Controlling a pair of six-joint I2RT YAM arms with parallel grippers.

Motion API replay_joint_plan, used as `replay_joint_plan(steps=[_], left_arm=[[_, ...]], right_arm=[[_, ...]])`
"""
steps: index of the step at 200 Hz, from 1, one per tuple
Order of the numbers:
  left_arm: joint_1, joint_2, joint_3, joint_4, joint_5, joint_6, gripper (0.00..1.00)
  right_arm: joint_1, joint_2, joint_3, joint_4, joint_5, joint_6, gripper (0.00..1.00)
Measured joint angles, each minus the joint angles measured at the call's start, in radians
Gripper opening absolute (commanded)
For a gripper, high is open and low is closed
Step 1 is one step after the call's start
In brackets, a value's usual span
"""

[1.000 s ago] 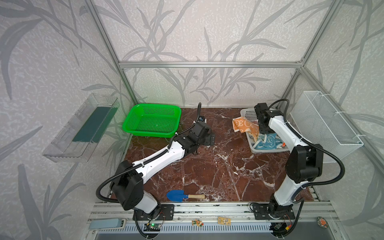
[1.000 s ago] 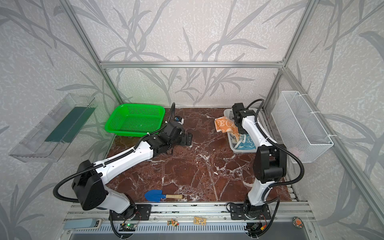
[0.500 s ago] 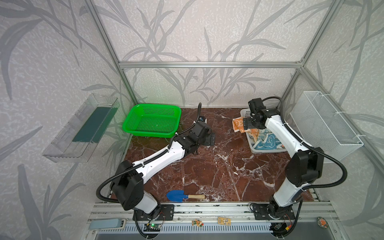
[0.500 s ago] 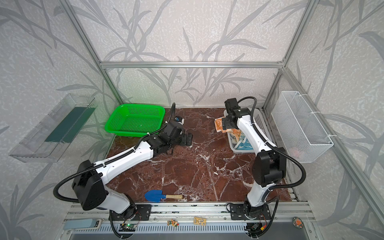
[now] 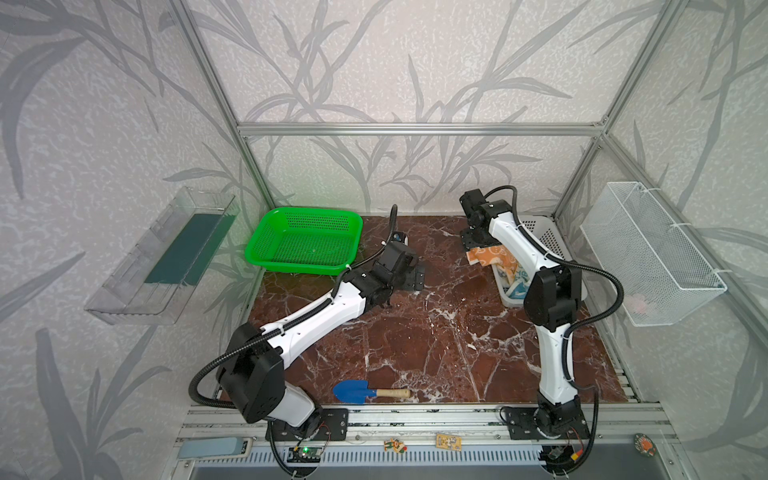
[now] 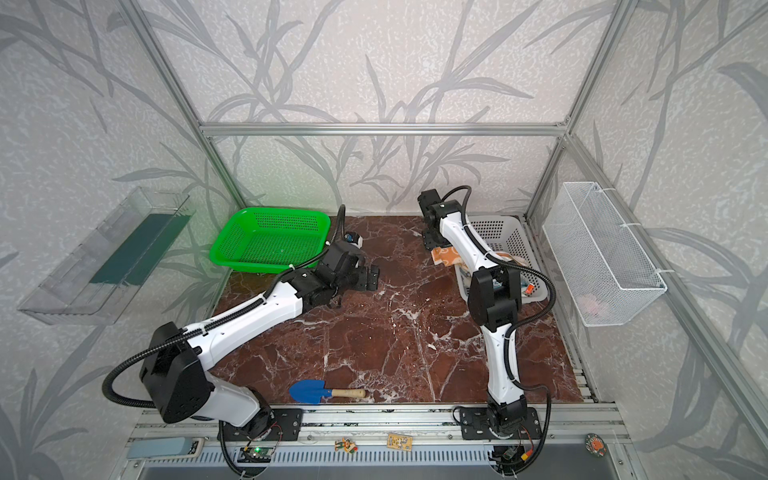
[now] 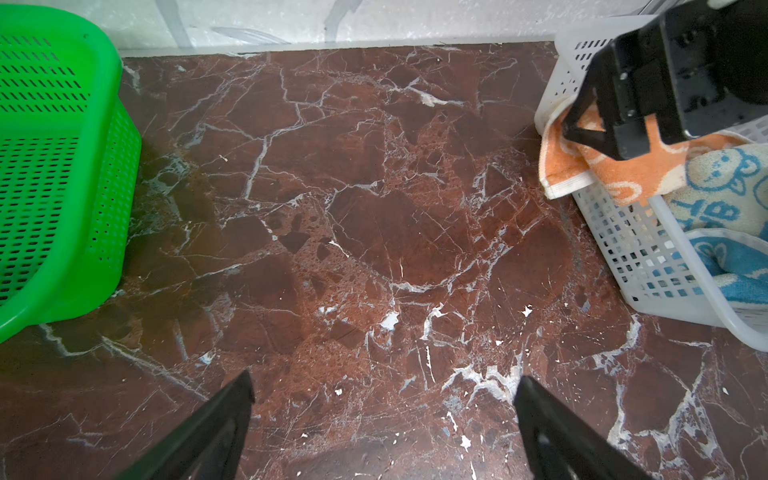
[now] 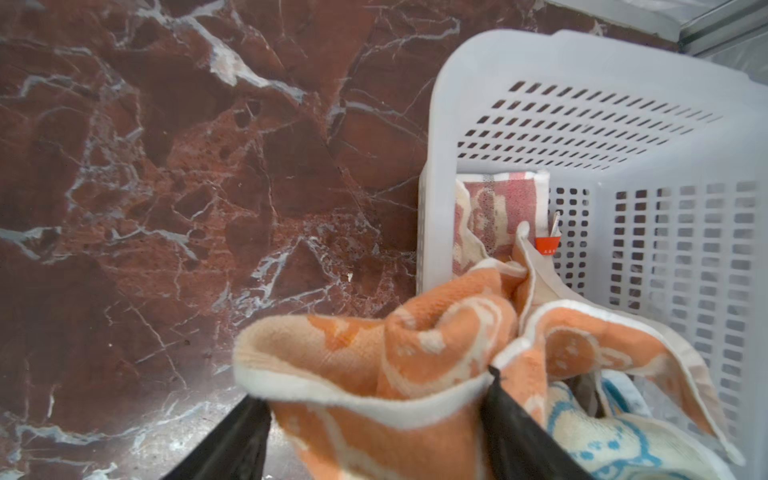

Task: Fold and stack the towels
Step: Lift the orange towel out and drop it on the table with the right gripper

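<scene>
In both top views the left hand [image 5: 415, 277] hovers over the bare counter [image 5: 436, 332] just beside the green basket [image 5: 307, 241]. Its fingers are wide apart and hold nothing. The right hand [image 5: 471, 243] is down at a corner of the white basket [image 5: 548, 239], on the orange towel [image 5: 490, 257], which hangs over the rim toward the counter. A trowel [image 5: 357, 391] lies well apart, near the front edge.

The left wrist view shows the left hand's fingers [image 7: 224, 428] spread over bare marble. Across the counter the orange towel drapes over the basket rim with the right hand on top of it. The blue towel [image 7: 723, 183] lies crumpled beside it, inside the basket.

In the right wrist view the right hand's fingers [image 8: 523, 432] stand part-way apart with a bunched fold of orange towel between them. I cannot tell whether they pinch it. The blue towel sits beneath, and a third towel [image 8: 498, 208], reddish with a red tag, lies flat in the basket.

The towels look light, limp and grippy, not fragile. They should sag from any hold and may snag on the rim or drag a neighbour along. A hemmed corner, one layer only, seems the best place to grip, so the cloth hangs open and can be laid flat. A mid-fold bunch would likely bring it out crumpled.
</scene>
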Motion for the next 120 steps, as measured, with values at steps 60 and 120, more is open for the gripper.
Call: replay_joint_plan(steps=[60,120], left_arm=[[0.005,0.003,0.000,-0.001,0.009,0.000,0.99],[0.005,0.003,0.000,-0.002,0.022,-0.001,0.99]], right_arm=[[0.000,-0.014,-0.008,-0.003,0.042,-0.001,0.19],[0.023,-0.110,0.032,-0.033,0.057,-0.035,0.03]])
